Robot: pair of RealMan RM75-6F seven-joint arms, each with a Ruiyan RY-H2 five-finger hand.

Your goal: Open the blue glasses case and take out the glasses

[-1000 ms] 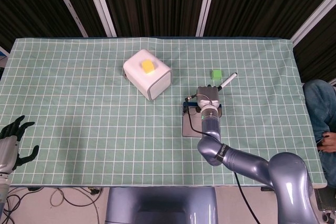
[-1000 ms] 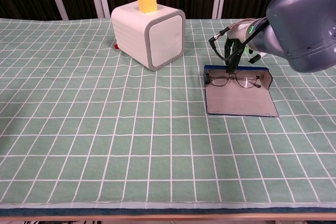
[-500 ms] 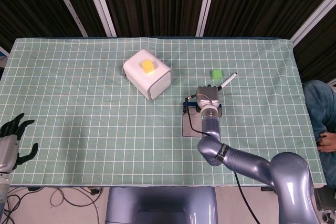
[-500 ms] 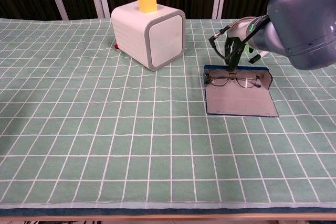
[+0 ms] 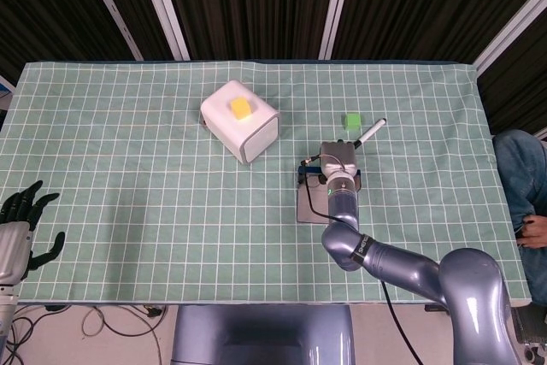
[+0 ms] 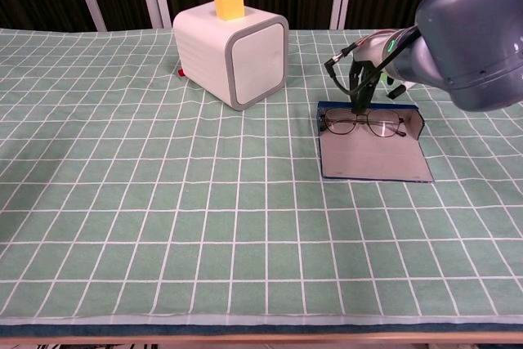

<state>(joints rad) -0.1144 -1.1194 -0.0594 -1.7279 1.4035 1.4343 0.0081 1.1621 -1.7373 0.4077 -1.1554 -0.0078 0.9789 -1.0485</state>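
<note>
Dark slatted panels with pale uprights back the counter [image 5: 128, 177], which is spread with a green cloth ruled in white squares.

Taking the white box [image 6: 231, 52] as the landmark: it stands toward the far side of the counter, turned at an angle, with a yellow block [image 6: 229, 3] resting on its top. Well to the left of the box and far nearer the robot, at the counter's near edge, the left hand [image 5: 21, 228] hangs with its dark fingers spread apart and nothing in them; only the head view shows it.

To the right of the box, a little nearer the robot, lies the blue glasses case [image 6: 375, 155], already open, its grey inside facing up and its blue rim showing along the edges. The glasses [image 6: 364, 123] sit at the far end of the case, lenses side by side. The right hand [image 6: 369, 71] hangs just above that far end, dark fingers pointing down at the bridge of the glasses; whether they touch or pinch the frame cannot be told from either view.

Further right of the box and beyond the case, a small green block [image 5: 351, 120] and a white marker pen [image 5: 371, 132] lie near each other on the cloth.
</note>
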